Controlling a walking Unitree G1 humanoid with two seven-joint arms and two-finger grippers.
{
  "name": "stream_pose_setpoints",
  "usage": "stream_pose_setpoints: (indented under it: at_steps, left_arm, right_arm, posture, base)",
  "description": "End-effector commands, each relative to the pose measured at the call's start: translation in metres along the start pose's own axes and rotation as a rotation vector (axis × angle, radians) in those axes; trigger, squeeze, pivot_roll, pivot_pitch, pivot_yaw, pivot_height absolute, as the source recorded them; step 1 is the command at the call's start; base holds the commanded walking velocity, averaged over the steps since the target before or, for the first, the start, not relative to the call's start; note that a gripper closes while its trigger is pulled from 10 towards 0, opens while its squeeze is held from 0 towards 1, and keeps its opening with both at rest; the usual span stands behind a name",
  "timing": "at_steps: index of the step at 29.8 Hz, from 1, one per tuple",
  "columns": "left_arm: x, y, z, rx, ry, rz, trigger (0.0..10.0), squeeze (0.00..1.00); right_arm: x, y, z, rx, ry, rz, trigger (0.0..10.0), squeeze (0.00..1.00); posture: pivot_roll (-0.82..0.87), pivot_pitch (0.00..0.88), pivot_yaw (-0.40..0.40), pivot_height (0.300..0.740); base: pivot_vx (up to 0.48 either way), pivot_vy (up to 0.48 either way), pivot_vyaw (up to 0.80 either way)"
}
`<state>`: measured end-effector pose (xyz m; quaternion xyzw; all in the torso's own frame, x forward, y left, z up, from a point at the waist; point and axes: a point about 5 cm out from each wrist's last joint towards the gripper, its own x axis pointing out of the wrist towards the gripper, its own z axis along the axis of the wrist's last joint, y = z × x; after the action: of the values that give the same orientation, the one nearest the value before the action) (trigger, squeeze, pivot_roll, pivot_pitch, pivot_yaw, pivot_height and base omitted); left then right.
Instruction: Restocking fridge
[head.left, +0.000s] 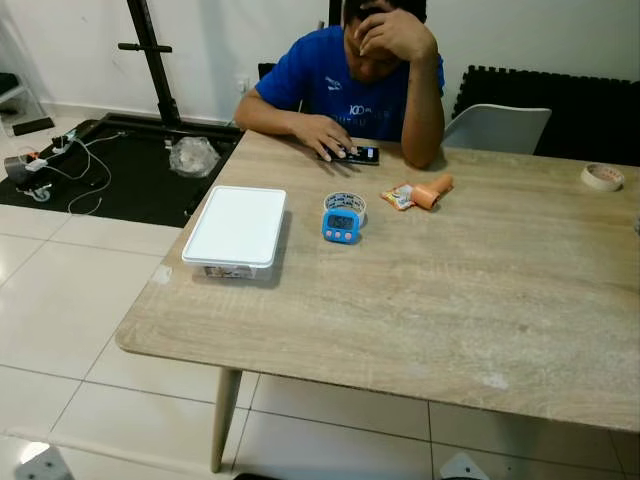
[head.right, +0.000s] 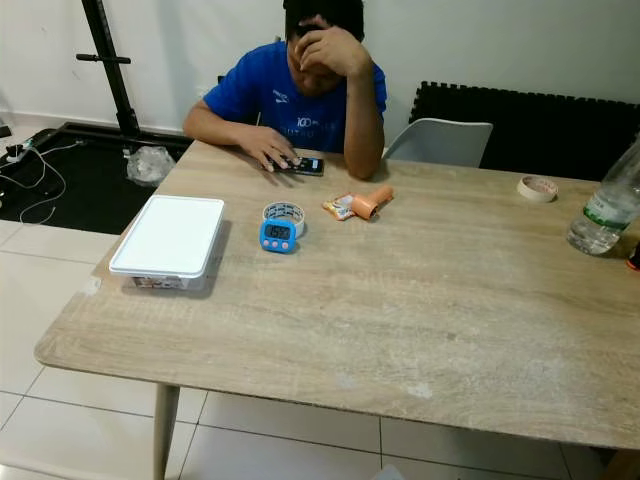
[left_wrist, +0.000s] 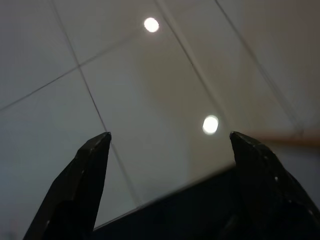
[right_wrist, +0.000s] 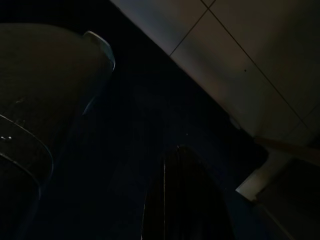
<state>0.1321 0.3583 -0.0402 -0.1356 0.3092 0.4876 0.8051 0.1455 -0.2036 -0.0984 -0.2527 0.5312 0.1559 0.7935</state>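
A white lidded container (head.left: 235, 228) sits on the left part of the wooden table (head.left: 430, 300). A clear water bottle (head.right: 608, 205) stands at the table's right edge. An orange wrapped snack (head.left: 420, 193) lies toward the far side. My left gripper (left_wrist: 169, 136) hangs open over pale floor tiles, nothing between its fingers. In the dark right wrist view, my right gripper (right_wrist: 181, 150) is low beside the floor, its two black fingers pressed together with nothing held.
A person in a blue shirt (head.left: 350, 85) sits at the far side, one hand on a phone (head.left: 358, 153). A blue timer (head.left: 341, 226) with a tape roll (head.left: 345, 203) behind it stands mid-table. Another tape roll (head.left: 602, 177) and a white chair (head.left: 497, 128) are at the far right. A black mat with cables (head.left: 110, 170) is on the left.
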Motion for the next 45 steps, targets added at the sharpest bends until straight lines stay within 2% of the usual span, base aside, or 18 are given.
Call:
stream_pose_setpoints:
  at_steps: [1, 2, 4, 6, 8, 11, 14, 15, 17, 18, 19, 20, 21, 23, 29, 33, 39, 45]
  left_arm:
    - [0.005, 0.012, 0.029, -0.098, -0.097, 0.064, 10.0, 1.00]
    - [0.005, 0.012, 0.029, -0.098, -0.097, 0.064, 10.0, 1.00]
    - [0.009, 0.014, 0.070, -0.227, -0.224, 0.068, 10.0, 1.00]
    - [0.009, 0.014, 0.082, -0.262, -0.262, 0.057, 10.0, 1.00]
    - [0.006, 0.002, 0.121, -0.338, -0.384, -0.038, 10.0, 1.00]
    - [0.004, -0.006, 0.137, -0.365, -0.440, -0.095, 10.0, 1.00]
    - [-0.011, -0.042, 0.181, -0.461, -0.580, -0.375, 10.0, 1.00]
    - [-0.011, -0.042, 0.181, -0.461, -0.580, -0.375, 10.0, 1.00]
    - [-0.026, -0.071, 0.200, -0.451, -0.646, -0.603, 10.0, 1.00]
    - [-0.035, -0.085, 0.207, -0.434, -0.674, -0.712, 10.0, 0.70]
    - [-0.035, -0.085, 0.207, -0.434, -0.674, -0.712, 10.0, 0.70]
    - [-0.041, -0.094, 0.211, -0.421, -0.693, -0.787, 10.0, 0.00]
    - [-0.041, -0.094, 0.211, -0.421, -0.693, -0.787, 10.0, 0.00]
    - [-0.065, -0.119, 0.225, -0.402, -0.756, -1.031, 10.0, 0.00]
    - [-0.082, -0.140, 0.226, -0.374, -0.723, -1.247, 10.0, 0.00]
    - [-0.089, -0.158, 0.210, -0.218, -0.646, -1.372, 10.0, 0.00]
    - [-0.080, -0.175, 0.183, -0.099, -0.488, -1.317, 10.0, 0.00]
    - [-0.077, -0.189, 0.161, -0.124, -0.363, -1.278, 10.0, 0.00]
  right_arm:
    - [0.000, 0.003, -0.001, -0.015, 0.011, 0.016, 10.0, 0.00]
    - [0.000, 0.003, -0.001, -0.015, 0.011, 0.016, 10.0, 0.00]
    - [0.000, 0.004, 0.000, -0.017, 0.009, 0.018, 10.0, 0.00]
    - [0.000, 0.004, 0.000, -0.018, 0.009, 0.019, 10.0, 0.00]
    - [0.000, 0.004, 0.001, -0.019, 0.009, 0.020, 10.0, 0.00]
    - [0.000, 0.004, 0.001, -0.019, 0.009, 0.020, 10.0, 0.00]
    - [0.001, 0.004, 0.001, -0.017, 0.009, 0.022, 10.0, 0.00]
    - [0.001, 0.004, 0.001, -0.017, 0.009, 0.022, 10.0, 0.00]
    - [0.001, 0.004, 0.001, -0.014, 0.009, 0.023, 10.0, 0.00]
    - [0.001, 0.004, 0.001, -0.012, 0.009, 0.023, 10.0, 0.00]
    - [0.001, 0.004, 0.001, -0.012, 0.009, 0.023, 10.0, 0.00]
    - [0.001, 0.004, 0.001, -0.010, 0.009, 0.022, 10.0, 0.00]
    - [0.001, 0.004, 0.001, -0.010, 0.009, 0.022, 10.0, 0.00]
    - [0.001, 0.005, 0.001, -0.007, 0.011, 0.023, 10.0, 0.00]
    - [0.000, 0.005, 0.000, -0.005, 0.014, 0.024, 10.0, 0.00]
    - [0.000, 0.006, -0.001, -0.005, 0.015, 0.025, 10.0, 0.00]
    - [0.000, 0.006, -0.001, -0.001, 0.015, 0.027, 10.0, 0.00]
    - [0.000, 0.007, -0.005, 0.002, 0.023, 0.027, 10.0, 0.00]
  posture:
    - [0.07, 0.050, -0.050, 0.740]
    - [0.07, 0.050, -0.050, 0.740]
    - [0.07, 0.050, -0.050, 0.740]
    - [0.07, 0.050, -0.050, 0.740]
    - [0.07, 0.050, -0.049, 0.740]
    - [0.07, 0.050, -0.049, 0.740]
    - [0.06, 0.048, -0.044, 0.740]
    - [0.06, 0.048, -0.044, 0.740]
    - [0.06, 0.048, -0.044, 0.740]
    - [0.06, 0.048, -0.044, 0.740]
    - [0.06, 0.048, -0.044, 0.740]
    - [0.06, 0.048, -0.044, 0.740]
    - [0.06, 0.048, -0.044, 0.740]
    - [0.05, 0.049, -0.039, 0.740]
    - [0.05, 0.049, -0.039, 0.740]
    - [0.05, 0.053, -0.034, 0.740]
    - [0.05, 0.055, -0.031, 0.740]
    - [0.05, 0.060, -0.031, 0.740]
  base:
    - [0.000, 0.000, 0.00]
    - [0.000, 0.000, 0.00]
    - [0.000, 0.000, 0.00]
    - [0.000, 0.000, 0.00]
    - [0.000, 0.000, 0.00]
    - [0.000, 0.000, 0.00]
    - [0.000, 0.000, 0.00]
    - [0.000, 0.000, 0.00]
    - [0.000, 0.000, 0.00]
    - [0.000, 0.000, 0.00]
    - [0.000, 0.000, 0.00]
    - [0.000, 0.000, 0.00]
    - [0.000, 0.000, 0.00]
    - [0.000, 0.000, 0.00]
    - [0.000, 0.000, 0.00]
    - [0.000, 0.000, 0.00]
    - [0.000, 0.000, 0.00]
    - [0.000, 0.000, 0.00]
